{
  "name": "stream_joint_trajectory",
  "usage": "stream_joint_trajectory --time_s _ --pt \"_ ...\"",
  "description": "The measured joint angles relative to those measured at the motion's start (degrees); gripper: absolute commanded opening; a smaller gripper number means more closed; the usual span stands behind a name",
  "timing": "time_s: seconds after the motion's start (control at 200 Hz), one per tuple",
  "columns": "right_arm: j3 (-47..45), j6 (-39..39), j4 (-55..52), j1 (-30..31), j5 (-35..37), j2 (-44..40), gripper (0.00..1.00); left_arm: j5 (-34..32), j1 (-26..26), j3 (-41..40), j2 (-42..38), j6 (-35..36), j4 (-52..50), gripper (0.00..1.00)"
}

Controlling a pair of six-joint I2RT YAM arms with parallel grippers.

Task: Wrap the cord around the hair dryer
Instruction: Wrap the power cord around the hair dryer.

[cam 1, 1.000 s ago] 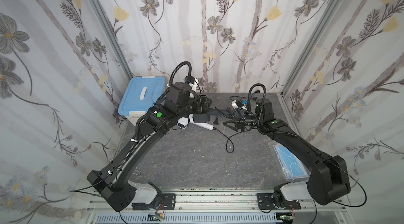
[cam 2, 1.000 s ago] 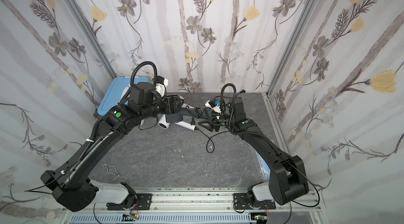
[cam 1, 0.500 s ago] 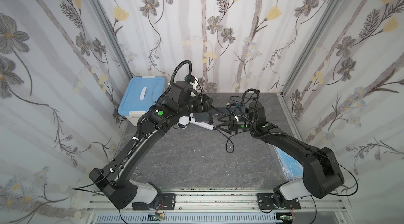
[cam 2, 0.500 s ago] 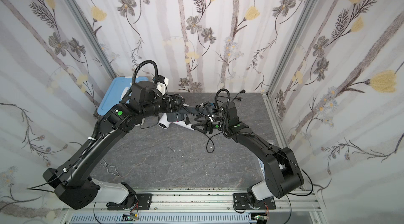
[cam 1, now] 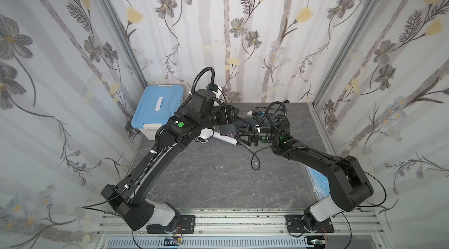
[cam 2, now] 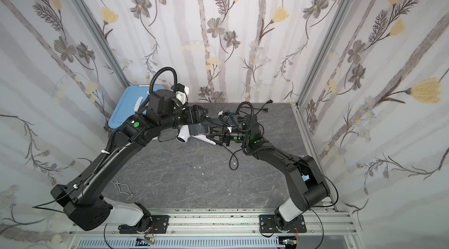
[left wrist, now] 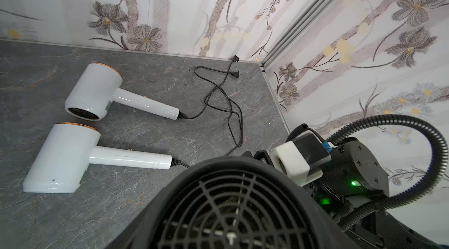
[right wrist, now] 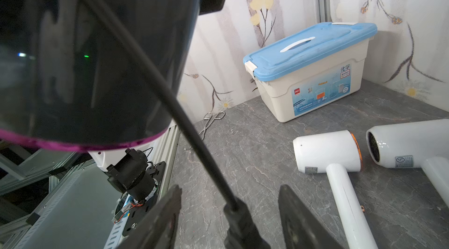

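Now the cord (right wrist: 170,94) runs between the right claw's (right wrist: 229,187) wide, ungripping jaws, slanting up across the dryer (right wrist: 97,53), which the left claw (cam 1: 230,119) seemingly holds.

over the grey table (cam 2: 194,182), the left gripper (cam 2: 202,117) holds a dark hair dryer (cam 2: 197,129) above a white hair dryer (cam 2: 182,136), a black cord (cam 2: 230,161) looping near the right gripper (cam 2: 211,136).

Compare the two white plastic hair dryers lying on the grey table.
The flat-nozzled white hair dryer ends in a flat mouth; the bare-barrelled white hair dryer shows an open round one. The bare-barrelled one's black cord trails into loose loops; the flat-nozzled one's cord passes out of view. Both lie flat with orange rings.
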Motion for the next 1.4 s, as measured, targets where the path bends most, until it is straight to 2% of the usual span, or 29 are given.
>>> stream_joint_trajectory --time_s 0.2,0.39,0.54,0.61,0.714,0.819,0.934,1.009,1.154,1.399 --pt "1.0 2.3 3.3 0.2 0.7 1.5 0.58 0.3 -0.1 0.0 0.0 -0.2 0.5 0.00" --pt "0.8 3.2 3.5 0.4 0.7 1.5 0.47 0.3 -0.1 0.0 0.0 -0.2 0.5 0.00" --pt "0.7 3.6 3.5 0.8 0.8 1.8 0.32 0.3 -0.1 0.1 0.0 -0.2 0.5 0.00" --pt "0.7 3.6 3.5 0.9 0.8 1.9 0.30 0.3 -0.1 0.2 0.0 -0.2 0.5 0.00" --pt "0.5 3.6 3.4 0.9 0.8 2.0 0.15 0.3 -0.1 0.5 0.0 -0.2 0.5 0.00" --pt "0.2 3.9 3.3 0.8 0.8 2.0 0.13 0.3 0.0 0.8 0.5 -0.2 0.5 0.00" --pt "-0.9 3.3 2.3 0.6 0.9 1.2 0.03 -0.7 0.1 1.0 0.9 -0.2 0.4 0.00" --pt "-2.4 2.7 1.5 0.1 1.9 0.0 0.00 -2.1 0.5 1.0 0.9 -0.2 0.3 0.00" --pt "-7.0 2.0 0.0 -1.4 2.6 -2.8 0.00 -5.1 1.7 -0.1 0.8 -0.8 0.3 0.00" --pt "-11.2 -0.1 -5.7 -3.1 5.2 -7.6 0.00 -8.9 5.0 -7.0 -2.3 -4.0 1.2 0.00"
